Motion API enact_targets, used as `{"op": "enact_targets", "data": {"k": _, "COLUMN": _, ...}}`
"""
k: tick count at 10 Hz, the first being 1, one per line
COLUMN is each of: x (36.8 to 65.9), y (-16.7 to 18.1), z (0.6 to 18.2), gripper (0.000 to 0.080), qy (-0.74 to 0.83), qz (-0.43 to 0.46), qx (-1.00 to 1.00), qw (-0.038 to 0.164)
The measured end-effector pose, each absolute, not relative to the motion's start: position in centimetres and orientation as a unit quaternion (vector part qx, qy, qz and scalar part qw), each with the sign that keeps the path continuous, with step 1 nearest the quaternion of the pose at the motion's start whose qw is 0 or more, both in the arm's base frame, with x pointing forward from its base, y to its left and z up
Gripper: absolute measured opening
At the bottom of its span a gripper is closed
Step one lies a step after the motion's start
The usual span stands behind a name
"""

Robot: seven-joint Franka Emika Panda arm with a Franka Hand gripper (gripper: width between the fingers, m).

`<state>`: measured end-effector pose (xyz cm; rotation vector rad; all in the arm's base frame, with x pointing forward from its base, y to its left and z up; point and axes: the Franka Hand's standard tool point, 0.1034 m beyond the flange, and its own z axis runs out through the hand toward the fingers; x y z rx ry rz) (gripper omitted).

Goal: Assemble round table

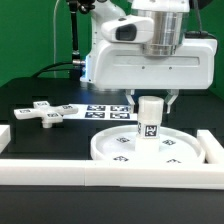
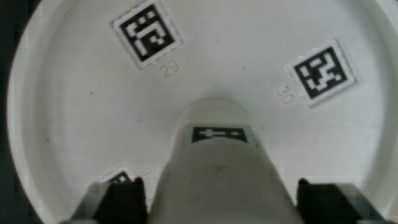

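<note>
The round disc (image 1: 125, 150) lies flat on the table, rim up, with tags on its face; it fills the wrist view (image 2: 214, 60). The short cylindrical leg (image 1: 149, 118) stands upright at the disc's middle, a tag on its side. My gripper (image 1: 150, 100) comes straight down over the leg's top, a finger on each side. In the wrist view the leg (image 2: 217, 150) runs between the dark fingers (image 2: 121, 197), which lie against its sides, so the gripper (image 2: 221, 192) is shut on it. The cross-shaped base piece (image 1: 45, 113) lies loose at the exterior view's left.
The marker board (image 1: 108, 111) lies behind the disc. White border rails run along the front (image 1: 100, 172), the exterior view's left (image 1: 4, 135) and right (image 1: 212, 148). The arm's white body (image 1: 130, 55) hangs over the back of the table.
</note>
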<state>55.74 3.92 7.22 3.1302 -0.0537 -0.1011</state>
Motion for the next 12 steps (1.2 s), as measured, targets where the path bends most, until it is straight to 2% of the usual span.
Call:
{"op": "enact_targets", "data": {"k": 6, "x": 55.69, "y": 4.18, "z": 7.18, "gripper": 0.041, "qy": -0.181, "qz": -0.032, "qx": 0.983, "qw": 0.006}}
{"op": "enact_targets", "data": {"k": 9, "x": 56.06, "y": 3.95, "z": 7.03, "gripper": 0.041, "qy": -0.376, "qz": -0.021, "qx": 0.926, "qw": -0.035}}
{"op": "enact_targets", "data": {"k": 12, "x": 56.11, "y": 4.2, "z": 7.01, "gripper": 0.041, "qy": -0.537, "qz": -0.037, "qx": 0.84, "qw": -0.066}}
